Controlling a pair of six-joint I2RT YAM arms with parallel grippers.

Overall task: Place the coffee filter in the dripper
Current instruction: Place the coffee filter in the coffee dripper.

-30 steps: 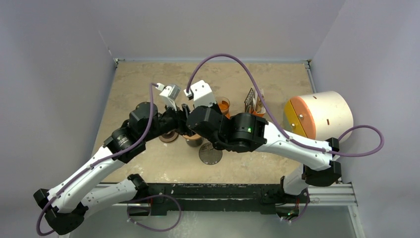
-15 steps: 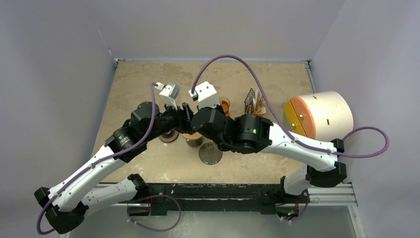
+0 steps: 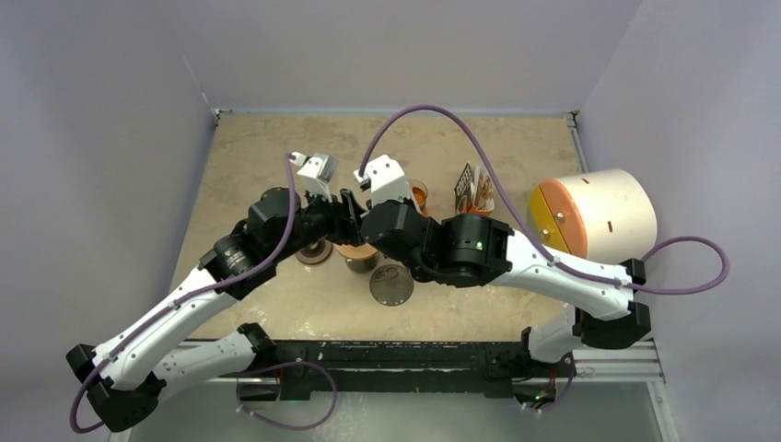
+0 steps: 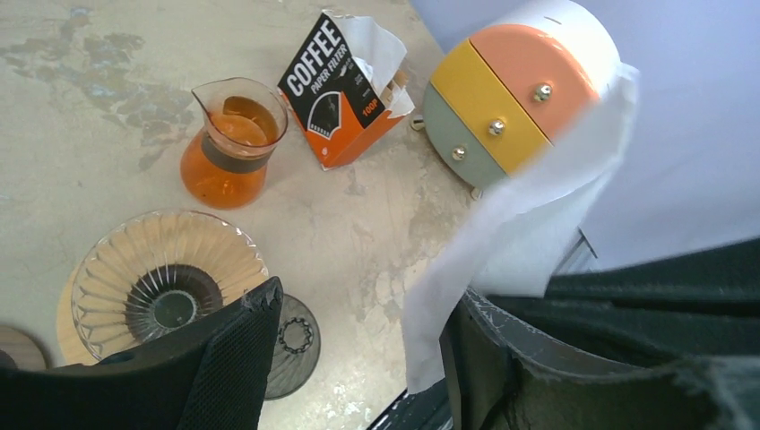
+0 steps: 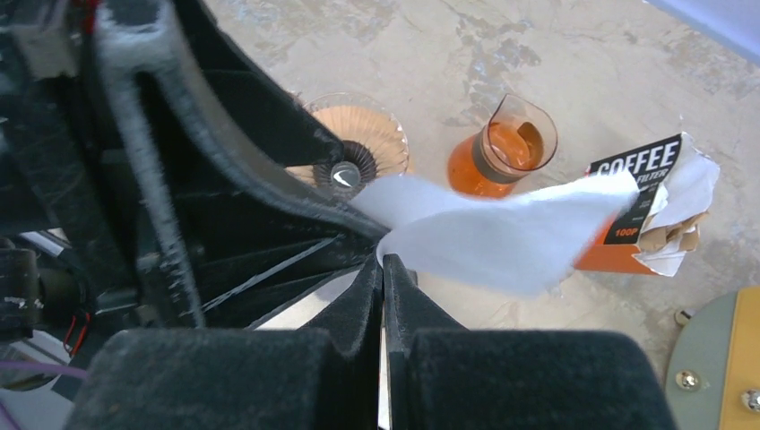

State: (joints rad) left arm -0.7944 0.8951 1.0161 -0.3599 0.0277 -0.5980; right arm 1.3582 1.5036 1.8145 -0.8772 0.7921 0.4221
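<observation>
A white paper coffee filter (image 5: 502, 237) hangs in the air with my right gripper (image 5: 384, 262) shut on its lower edge. The glass dripper (image 4: 166, 278) stands on a wooden ring on the table, below and to the left of the filter. My left gripper (image 4: 363, 305) is open above the table. The filter (image 4: 511, 233) hangs just inside its right finger (image 4: 470, 345), and its left finger overlaps the dripper's rim. In the top view both wrists meet over the dripper (image 3: 355, 250) and hide the filter.
A glass carafe (image 4: 231, 143) of orange liquid and an orange-black filter box (image 4: 336, 90) stand beyond the dripper. A white cylinder (image 3: 589, 214) with an orange and yellow face lies at the right. A dark round lid (image 3: 391, 284) and a brown coaster (image 3: 315, 253) lie near the dripper.
Both wrists have moved only a little, and the right gripper has come slightly nearer the bases. The filter stays pinched in the right gripper.
</observation>
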